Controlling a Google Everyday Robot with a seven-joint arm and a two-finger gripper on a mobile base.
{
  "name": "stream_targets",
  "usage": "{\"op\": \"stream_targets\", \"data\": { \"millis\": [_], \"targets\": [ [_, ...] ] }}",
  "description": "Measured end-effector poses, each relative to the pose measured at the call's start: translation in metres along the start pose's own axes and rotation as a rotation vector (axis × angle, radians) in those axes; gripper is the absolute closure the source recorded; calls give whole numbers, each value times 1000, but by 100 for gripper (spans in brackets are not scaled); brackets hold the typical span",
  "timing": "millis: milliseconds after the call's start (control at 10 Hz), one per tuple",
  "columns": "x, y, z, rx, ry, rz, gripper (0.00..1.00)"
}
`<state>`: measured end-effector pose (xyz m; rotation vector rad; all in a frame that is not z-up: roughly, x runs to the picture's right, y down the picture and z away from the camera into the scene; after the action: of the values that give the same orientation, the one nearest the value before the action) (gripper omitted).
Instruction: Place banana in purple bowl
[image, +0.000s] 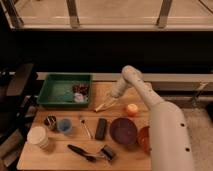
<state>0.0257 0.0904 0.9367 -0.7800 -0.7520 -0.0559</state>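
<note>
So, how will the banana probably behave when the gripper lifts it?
The banana looks slim and curved, so it is probably light and unlikely to roll far. The gripper sits at one end, so the banana may tilt or swing when lifted.

Matt purple bowl (123, 131), wooden table (60, 150) beneath jaws
</note>
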Motion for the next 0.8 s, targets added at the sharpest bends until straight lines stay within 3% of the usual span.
{"op": "stream_targets", "data": {
  "millis": [100, 300, 500, 800],
  "targets": [
    [0, 0, -4, 8, 35, -1, 89],
    [-1, 5, -25, 37, 45, -4, 100],
    [-10, 15, -71, 84, 60, -16, 100],
    [-13, 56, -148, 105, 76, -16, 100]
  ]
}}
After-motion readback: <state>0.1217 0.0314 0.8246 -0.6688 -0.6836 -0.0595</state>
